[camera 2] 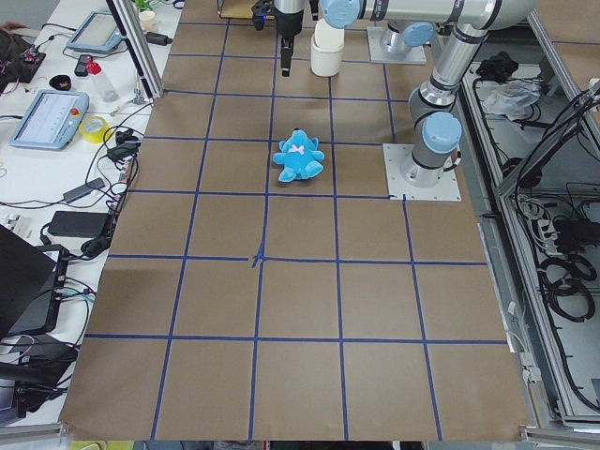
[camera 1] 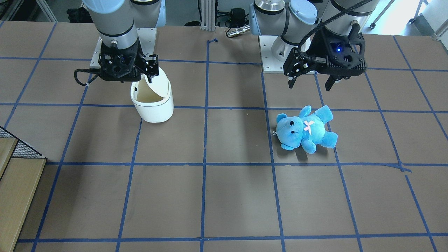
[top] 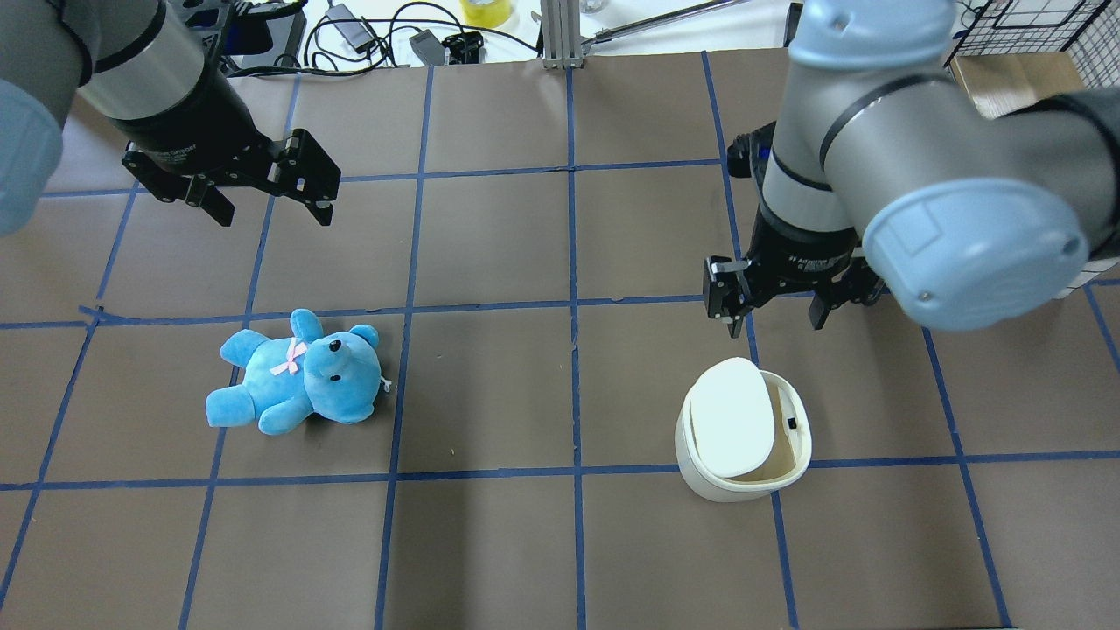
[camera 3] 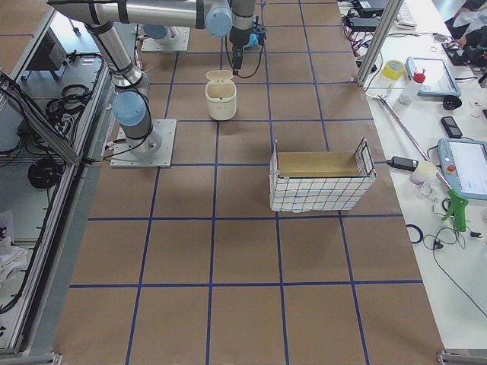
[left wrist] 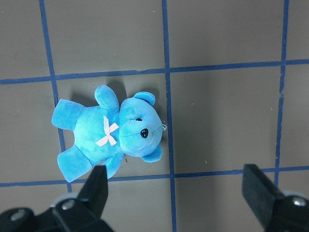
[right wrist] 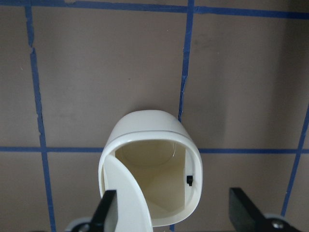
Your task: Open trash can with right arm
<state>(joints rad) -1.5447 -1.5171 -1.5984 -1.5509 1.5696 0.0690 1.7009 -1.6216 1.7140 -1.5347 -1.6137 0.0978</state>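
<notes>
The small white plastic trash can (top: 744,455) with the rounded-square body sits on the robot's right half of the brown, blue-taped bench (top: 490,542), closer to the robot's edge than to the operators' edge. Its flat flip lid (top: 731,418) is tipped up on the side facing the middle of the bench, so the beige inside is showing. The black right gripper (top: 774,317) hangs right above the can with its jaws apart and nothing between them. Whether a finger is touching the lid is hard to call. Over on the left half, a blue plush teddy bear (top: 297,372) with a pink bow lies on its back. The black left gripper (top: 273,210) hovers above it, jaws wide apart and empty too.
</notes>
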